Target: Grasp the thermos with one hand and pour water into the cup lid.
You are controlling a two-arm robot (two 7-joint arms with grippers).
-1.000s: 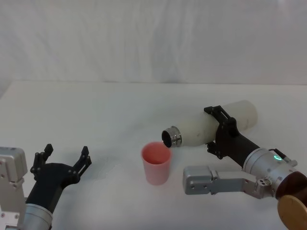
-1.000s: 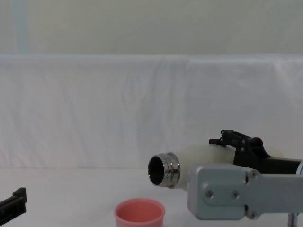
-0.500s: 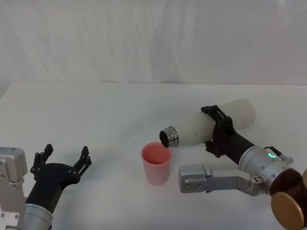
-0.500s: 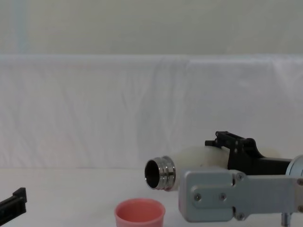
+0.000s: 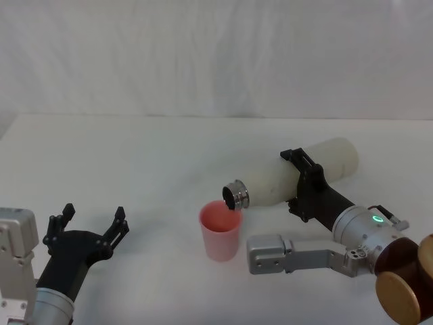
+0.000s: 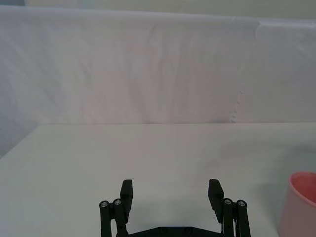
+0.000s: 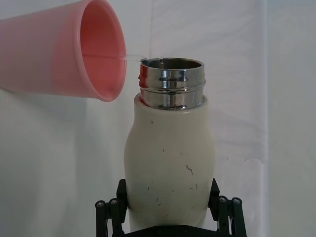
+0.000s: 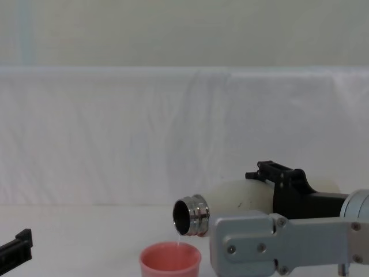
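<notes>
Thermos [image 5: 291,177] tipped near level, right gripper [image 5: 303,183] clamped round its body. Steel neck just over the cup lid [image 5: 220,230], thin water stream falling in. Cup lid upright on table [image 5: 135,156], below and ahead of gripper. Left gripper [image 5: 88,233] parked, fingers spread.

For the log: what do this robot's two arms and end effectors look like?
Both end effectors are black, with two linkage-jointed fingers carrying flat pads. The right end effector sits on a silver-grey cylindrical wrist bearing a small green indicator light, next to a boxy grey metal link with screw heads and a round brown disc. The left end effector tapers into a black housing, then a grey cylinder beside a pale grey block.
</notes>
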